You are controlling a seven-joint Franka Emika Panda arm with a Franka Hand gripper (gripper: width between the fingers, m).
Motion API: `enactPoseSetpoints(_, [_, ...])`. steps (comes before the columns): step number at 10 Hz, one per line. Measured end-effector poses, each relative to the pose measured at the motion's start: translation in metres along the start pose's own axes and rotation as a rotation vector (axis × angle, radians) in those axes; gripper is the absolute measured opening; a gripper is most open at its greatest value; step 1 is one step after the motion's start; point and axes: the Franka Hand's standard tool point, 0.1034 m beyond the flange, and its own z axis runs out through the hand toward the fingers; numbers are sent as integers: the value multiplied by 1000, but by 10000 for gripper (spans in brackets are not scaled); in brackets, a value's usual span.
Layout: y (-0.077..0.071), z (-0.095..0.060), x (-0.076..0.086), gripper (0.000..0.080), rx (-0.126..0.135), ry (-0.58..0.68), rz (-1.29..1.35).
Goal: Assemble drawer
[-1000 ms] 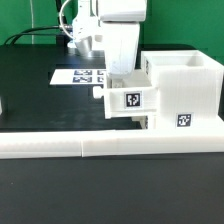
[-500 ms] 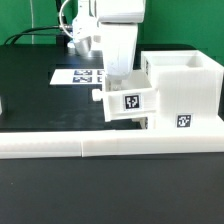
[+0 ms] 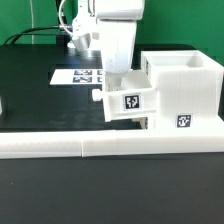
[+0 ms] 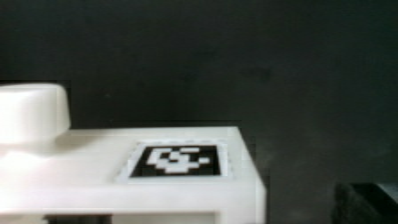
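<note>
The drawer's large white housing (image 3: 183, 92) stands at the exterior view's right, with a tag on its front. A smaller white tray (image 3: 128, 100) with a tag and a knob (image 3: 98, 97) sits partly inside the housing's opening. My gripper (image 3: 117, 74) hangs straight down right over the tray, with its fingertips hidden behind the tray. In the wrist view the tray's tagged face (image 4: 178, 162) and its knob (image 4: 32, 112) fill the lower part. One dark finger (image 4: 374, 205) stands clear of the tray's side, and the other finger's tip shows at the bottom edge, inside the tray. The gripper holds nothing.
The long low white border rail (image 3: 70, 146) runs across the front of the black table. The marker board (image 3: 80, 76) lies flat behind the gripper. Cables and the arm's white body (image 3: 110, 30) rise at the back.
The gripper's body has edged slightly toward the exterior view's left. The tray has dipped and shifted slightly left; the housing has not moved.
</note>
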Motion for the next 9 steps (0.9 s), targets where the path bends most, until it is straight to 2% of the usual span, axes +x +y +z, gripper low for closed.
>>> enactPoseSetpoints(1, [-1, -8, -2, 645, 9, -7, 2])
enactPoseSetpoints(3, [0, -36, -15, 649, 23, -26, 3])
enactPoseSetpoints(4, [1, -46, -28, 649, 23, -33, -10])
enactPoseSetpoints(5, [1, -49, -42, 649, 22, -33, -50])
enactPoseSetpoints(7, [0, -46, -40, 649, 27, -29, -30])
enactPoseSetpoints(8, [0, -44, -48, 649, 29, 24, -59])
enactPoseSetpoints(9, [-3, -30, -58, 649, 33, 63, -78])
